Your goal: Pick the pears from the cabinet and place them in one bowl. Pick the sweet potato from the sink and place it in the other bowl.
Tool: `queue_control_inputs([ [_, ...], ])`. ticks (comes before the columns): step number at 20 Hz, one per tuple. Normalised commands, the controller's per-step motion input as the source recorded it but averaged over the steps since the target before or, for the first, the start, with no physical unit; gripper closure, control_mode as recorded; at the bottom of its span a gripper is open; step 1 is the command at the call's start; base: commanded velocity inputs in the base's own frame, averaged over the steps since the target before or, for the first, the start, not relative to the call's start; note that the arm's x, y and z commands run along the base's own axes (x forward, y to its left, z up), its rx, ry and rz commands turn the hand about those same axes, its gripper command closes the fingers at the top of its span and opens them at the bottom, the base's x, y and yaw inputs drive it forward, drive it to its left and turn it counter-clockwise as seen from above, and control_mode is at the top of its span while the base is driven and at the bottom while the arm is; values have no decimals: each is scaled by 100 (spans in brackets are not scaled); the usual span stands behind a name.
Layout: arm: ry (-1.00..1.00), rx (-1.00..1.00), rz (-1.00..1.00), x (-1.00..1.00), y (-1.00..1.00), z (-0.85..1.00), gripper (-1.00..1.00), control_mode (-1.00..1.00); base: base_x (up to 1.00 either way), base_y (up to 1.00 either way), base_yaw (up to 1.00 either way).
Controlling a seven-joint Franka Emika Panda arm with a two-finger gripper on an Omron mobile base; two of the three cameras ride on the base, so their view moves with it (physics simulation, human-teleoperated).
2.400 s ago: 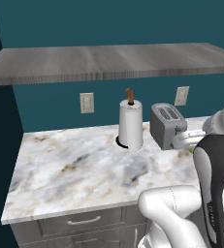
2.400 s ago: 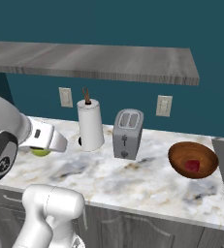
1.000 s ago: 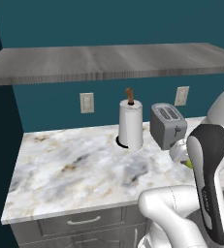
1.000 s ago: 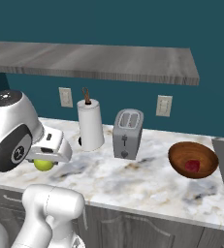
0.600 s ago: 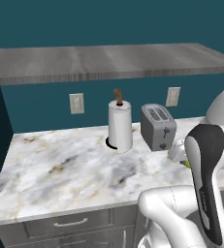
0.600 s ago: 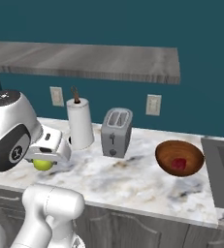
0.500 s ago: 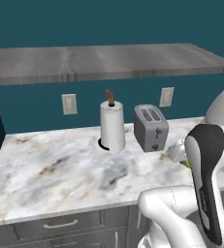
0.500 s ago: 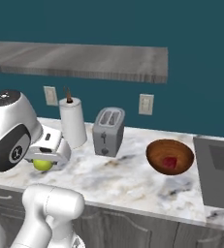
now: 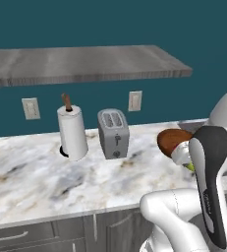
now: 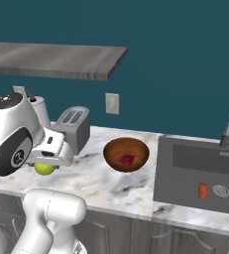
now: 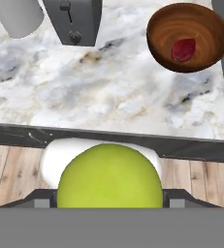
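1. Between my gripper's [image 11: 109, 206] jaws sits the yellow-green pear [image 11: 109, 176], clamped on either side; in the right base view the same pear [image 10: 44, 169] peeks out under the hand, just off the counter's [image 10: 111, 186] front edge.
2. Ahead of the tool and off to its right stands the dark wooden bowl [image 11: 188, 37], with the dark red pear [image 11: 183, 50] already lying inside it. The toaster [image 11: 73, 19] is ahead and slightly left.
3. Farther right past the bowl is the sink [image 10: 198, 171], where the sweet potato [image 10: 202, 190] lies on the basin floor beside the drain.
4. I judge the pear firm, light and smooth-skinned, so it could roll or slip if the grip loosens. Holding it across its widest part, as now, seems the safest place.
5. My guess is that it bruises if dropped from height, so I would lower it close to the bowl's inside before letting go, clear of the red pear.
6. I expect the sweet potato to be stiffer and rougher; a grip across its thick middle should suit it.
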Motion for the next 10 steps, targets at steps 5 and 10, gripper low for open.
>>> queue_control_inputs([
  [5,0,0,0,0,0,0,100,100,0,-66,0],
  [10,0,0,0,0,0,0,100,100,27,-35,-1],
])
